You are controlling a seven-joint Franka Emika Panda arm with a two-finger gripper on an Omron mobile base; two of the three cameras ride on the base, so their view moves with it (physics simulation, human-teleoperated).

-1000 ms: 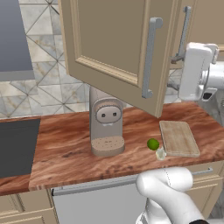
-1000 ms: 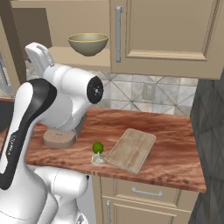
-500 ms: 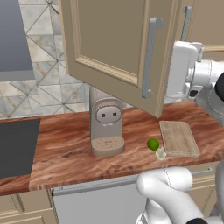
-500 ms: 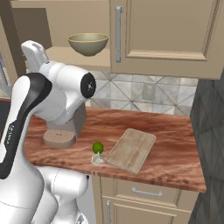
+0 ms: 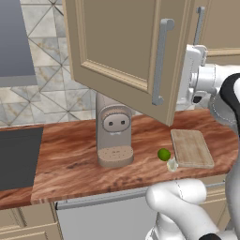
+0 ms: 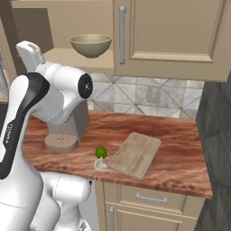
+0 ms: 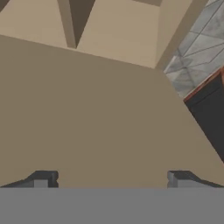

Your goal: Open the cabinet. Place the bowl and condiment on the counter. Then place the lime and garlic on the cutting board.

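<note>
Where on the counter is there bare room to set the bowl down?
The counter is bare between the stovetop and the coffee machine, and right of the cutting board. It is crowded at the board's near corner, where the lime and garlic sit.

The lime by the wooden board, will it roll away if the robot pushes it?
Probably. The lime looks like a smooth round ball on the flat counter, so a nudge would likely send it rolling. The cutting board beside it might stop it on that side. It looks small, so probably light.

counter [image 5: 75, 164]: coffee machine [image 5: 112, 136] | lime [image 5: 163, 154] | garlic [image 5: 172, 164] | cutting board [image 5: 191, 148]
</note>
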